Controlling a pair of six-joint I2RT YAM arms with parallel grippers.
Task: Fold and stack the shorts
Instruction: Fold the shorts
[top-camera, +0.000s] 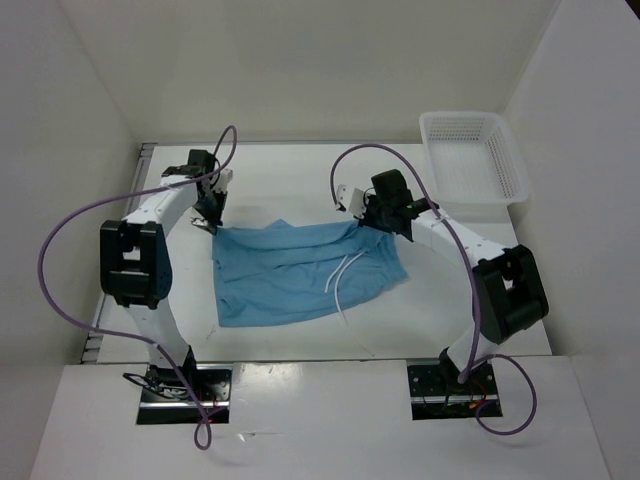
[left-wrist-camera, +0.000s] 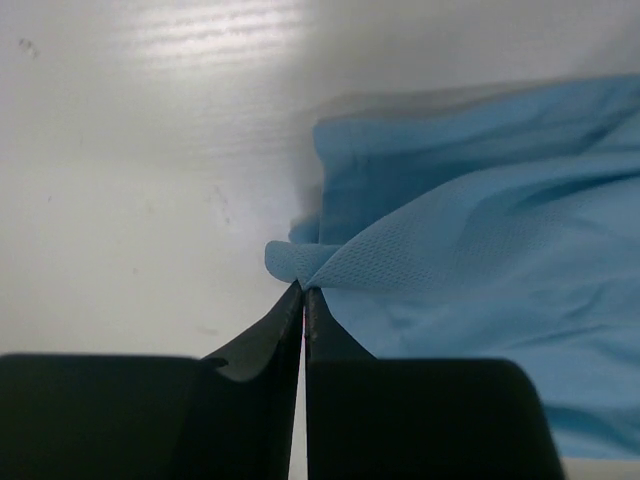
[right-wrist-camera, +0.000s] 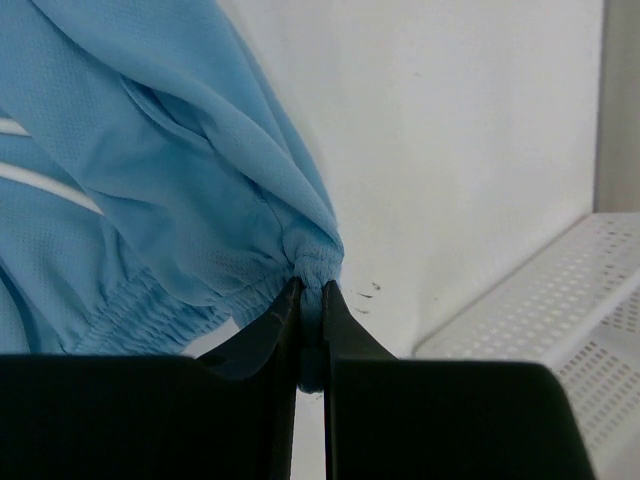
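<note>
White table (top-camera: 290, 175) | shorts (top-camera: 290, 275) spread mid-table, drawstring (top-camera: 340, 275) loose on top | left jaws clamped on far hem corner, right jaws clamped on far waistband end | I judge I'm gripping both far corners to fold that edge toward me | basket (top-camera: 470, 155) far right, well apart

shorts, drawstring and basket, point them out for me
shorts (top-camera: 270, 285), top view, middle of the cloth
drawstring (top-camera: 340, 272), top view, white cord on the cloth
basket (top-camera: 512, 160), top view, its right wall
</note>
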